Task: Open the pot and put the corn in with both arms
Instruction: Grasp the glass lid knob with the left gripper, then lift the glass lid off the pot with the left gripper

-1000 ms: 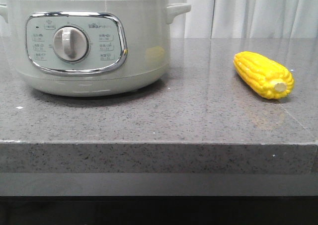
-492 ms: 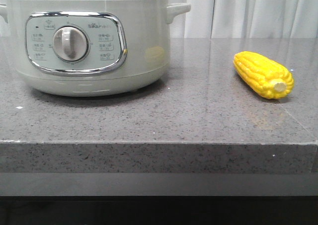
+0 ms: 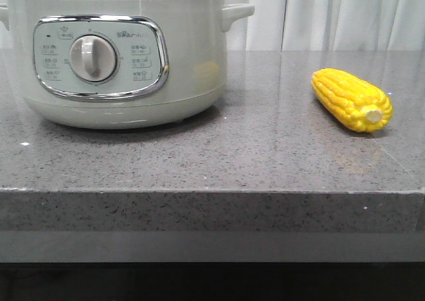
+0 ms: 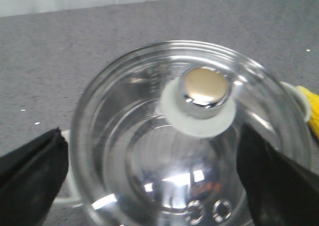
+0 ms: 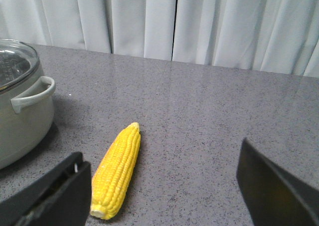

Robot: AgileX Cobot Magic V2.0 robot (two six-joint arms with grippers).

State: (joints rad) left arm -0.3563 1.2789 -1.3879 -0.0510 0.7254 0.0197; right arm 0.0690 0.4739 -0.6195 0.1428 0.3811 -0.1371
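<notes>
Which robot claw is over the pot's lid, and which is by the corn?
The left gripper hangs open above the glass lid and its knob. The right gripper is open near the corn.

The pot (image 3: 119, 62) is pale grey-green, with a chrome-framed panel (image 3: 99, 56) and a clear glass lid (image 4: 189, 136) topped by a shiny knob (image 4: 204, 89). The corn (image 3: 352, 100) is bright yellow, ribbed with kernel rows. The worktop (image 3: 219, 161) is speckled grey. White curtains (image 5: 174, 21) hang behind.

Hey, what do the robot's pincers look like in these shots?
Only the fingers show. The left pincer has two black, matte, wedge-shaped fingers. The right pincer has the same dark, blunt fingers. No cables or markings are visible.
</notes>
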